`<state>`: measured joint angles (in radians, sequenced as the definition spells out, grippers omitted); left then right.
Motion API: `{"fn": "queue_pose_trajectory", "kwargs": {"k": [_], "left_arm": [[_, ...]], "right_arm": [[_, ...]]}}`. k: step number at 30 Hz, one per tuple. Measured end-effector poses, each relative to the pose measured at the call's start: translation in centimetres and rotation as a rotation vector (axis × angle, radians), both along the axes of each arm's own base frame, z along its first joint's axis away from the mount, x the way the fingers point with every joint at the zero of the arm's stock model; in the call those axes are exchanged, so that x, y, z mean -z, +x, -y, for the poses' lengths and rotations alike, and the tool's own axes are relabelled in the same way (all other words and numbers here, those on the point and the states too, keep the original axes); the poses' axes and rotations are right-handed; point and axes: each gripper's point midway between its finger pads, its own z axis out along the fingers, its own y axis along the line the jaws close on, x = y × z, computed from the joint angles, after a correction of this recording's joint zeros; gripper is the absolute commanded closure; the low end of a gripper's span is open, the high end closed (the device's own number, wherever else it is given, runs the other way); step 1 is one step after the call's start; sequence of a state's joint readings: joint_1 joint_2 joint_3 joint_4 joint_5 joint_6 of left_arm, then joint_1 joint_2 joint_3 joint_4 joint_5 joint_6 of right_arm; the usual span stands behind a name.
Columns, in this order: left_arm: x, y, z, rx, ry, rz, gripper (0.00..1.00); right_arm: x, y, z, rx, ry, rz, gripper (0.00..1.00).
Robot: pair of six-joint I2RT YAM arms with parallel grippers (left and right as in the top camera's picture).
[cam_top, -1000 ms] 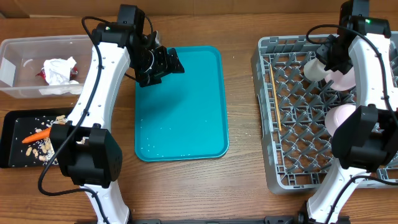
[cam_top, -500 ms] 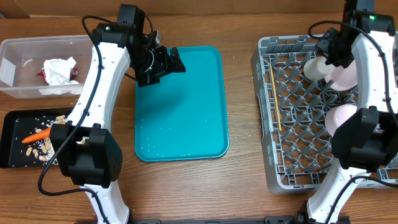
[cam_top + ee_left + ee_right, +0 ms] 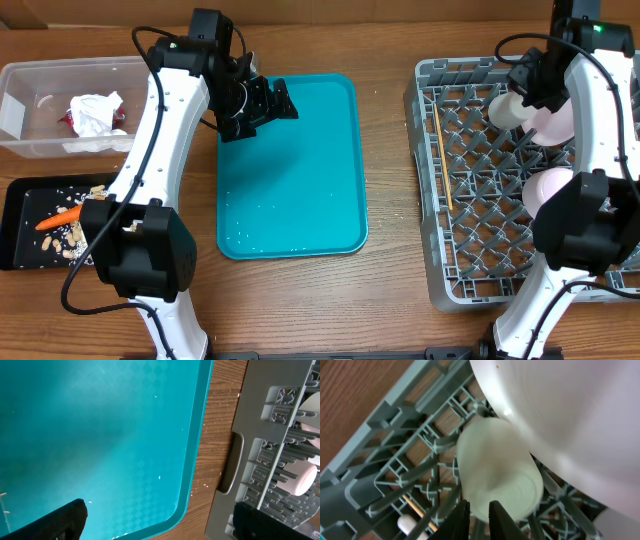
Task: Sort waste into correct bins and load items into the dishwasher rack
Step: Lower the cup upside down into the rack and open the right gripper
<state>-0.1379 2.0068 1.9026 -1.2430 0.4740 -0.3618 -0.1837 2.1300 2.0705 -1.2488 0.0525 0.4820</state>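
Wooden counter [image 3: 390, 200] is filling the overhead view, and along the lower edge the sorting is looking almost finished. At lower left the black tray [image 3: 18, 200] is holding the orange carrot [image 3: 60, 218] and the beige peanut scraps [image 3: 72, 243], so food waste is apparently being kept apart from paper. Beside it, at centre, the teal tray [image 3: 300, 180] is lying flat and carrying only a few white crumbs [image 3: 159, 478], which I judge to be the last waste waiting. At lower right the dishwasher rack [image 3: 440, 270] is taking up that side. A pale pink bowl [image 3: 548, 188] is resting among its pegs, and the chopsticks [image 3: 442, 160] are lying along a channel near its left wall, probably so they are not slipping through the grid.

Farther up, the left end effector [image 3: 160, 515] is hovering over the teal tray's upper left corner, fingers spread wide with nothing between them. At upper left the clear tub [image 3: 60, 66] is holding the crumpled napkins [image 3: 95, 112] and the red-and-silver wrapper [image 3: 68, 120], the dry rubbish.

Farthest, near the rack's upper edge, the small cup [image 3: 495, 470] is lying on its side between pegs, just beside a large white dish [image 3: 560, 410]. The right end effector [image 3: 479, 505] is sitting just short of the cup, fingers narrowed to a slim gap and gripping nothing. I am judging that the cup is already placed.
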Motion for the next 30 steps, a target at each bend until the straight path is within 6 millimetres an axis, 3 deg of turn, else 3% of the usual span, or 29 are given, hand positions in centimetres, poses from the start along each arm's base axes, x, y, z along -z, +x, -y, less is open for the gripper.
{"fn": "queue_pose_trajectory", "kwargs": {"k": [7, 17, 19, 21, 23, 25, 30], "left_arm": [[0.0, 0.0, 0.0, 0.006, 0.001, 0.002, 0.03], [0.0, 0.0, 0.0, 0.024, 0.001, 0.012, 0.00], [-0.2, 0.0, 0.3, 0.037, -0.015, 0.017, 0.00], [-0.4, -0.1, 0.6, 0.051, -0.035, 0.024, 0.00], [-0.5, 0.0, 0.8, 0.058, -0.047, 0.028, 0.00], [-0.6, -0.1, 1.0, 0.065, -0.055, 0.032, 0.00], [-2.8, 0.1, 0.8, 0.079, -0.045, 0.115, 0.00]], "right_arm": [[1.5, 1.3, 0.3, -0.036, -0.018, 0.007, 0.80], [1.6, 0.1, 0.0, -0.062, -0.010, -0.043, 0.76], [1.2, -0.4, -0.1, -0.064, -0.007, -0.061, 0.71], [0.1, -0.4, -0.1, -0.068, -0.010, -0.051, 0.62], [-1.6, -0.5, -0.1, -0.074, -0.016, -0.033, 0.19], [-4.5, -1.0, -0.2, -0.076, -0.024, 0.010, 0.03], [-13.2, -4.2, -1.0, -0.086, -0.051, 0.153, 0.00]]}}
